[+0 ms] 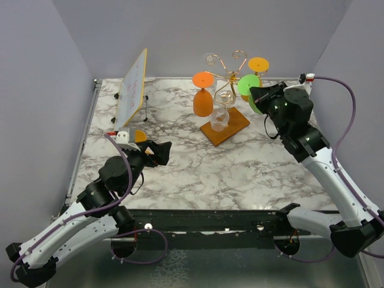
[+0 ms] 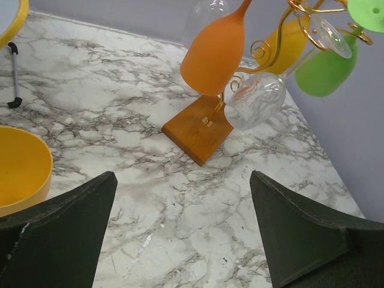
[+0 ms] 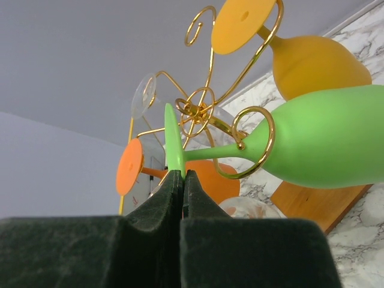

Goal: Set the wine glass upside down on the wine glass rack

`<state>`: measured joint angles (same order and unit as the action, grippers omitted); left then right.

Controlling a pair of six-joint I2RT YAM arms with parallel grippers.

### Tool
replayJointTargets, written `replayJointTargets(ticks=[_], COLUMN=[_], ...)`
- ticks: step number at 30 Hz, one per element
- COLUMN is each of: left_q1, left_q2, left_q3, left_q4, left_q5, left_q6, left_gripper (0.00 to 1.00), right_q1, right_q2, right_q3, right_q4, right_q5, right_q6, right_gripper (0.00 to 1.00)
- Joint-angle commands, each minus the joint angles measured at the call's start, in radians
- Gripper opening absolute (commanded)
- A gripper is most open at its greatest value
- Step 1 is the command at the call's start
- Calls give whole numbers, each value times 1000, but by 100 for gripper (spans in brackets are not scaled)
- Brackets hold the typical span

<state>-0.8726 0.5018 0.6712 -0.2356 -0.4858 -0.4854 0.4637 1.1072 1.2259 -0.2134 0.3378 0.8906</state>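
The wine glass rack point(image 1: 228, 77) is a gold wire stand on a brown wooden base point(image 1: 235, 128) at the back of the table. A green wine glass point(image 3: 324, 138) hangs upside down, its stem threaded through a gold loop of the rack point(image 3: 198, 111). My right gripper point(image 3: 182, 175) is shut on the edge of its flat green foot. In the top view that right gripper point(image 1: 259, 96) sits just right of the rack, against the green wine glass point(image 1: 248, 86). My left gripper point(image 2: 183, 234) hangs open over bare marble with nothing between its fingers, short of the base point(image 2: 195, 129).
An orange glass point(image 1: 203, 99), a yellow glass point(image 1: 258, 64) and a clear glass point(image 1: 219, 117) hang on the rack. A tilted whiteboard point(image 1: 132, 96) stands at the back left. A yellow bowl point(image 2: 21, 171) lies close to the left gripper's left side.
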Motion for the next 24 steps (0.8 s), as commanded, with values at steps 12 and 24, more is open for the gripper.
replayJointTargets(ticks=[12, 24], left_q1=[-2, -2], left_q2=[45, 52], left_q3=[4, 7], left_q4=[-59, -70], left_q5=[-38, -48], left_q6=[-36, -38], left_gripper=[93, 93], right_q1=[-3, -3], right_q2=[-58, 29], right_q3=[-32, 4], right_q4=[-52, 9], right_q5=[179, 206], right_q6=[17, -80], right_gripper=[1, 1])
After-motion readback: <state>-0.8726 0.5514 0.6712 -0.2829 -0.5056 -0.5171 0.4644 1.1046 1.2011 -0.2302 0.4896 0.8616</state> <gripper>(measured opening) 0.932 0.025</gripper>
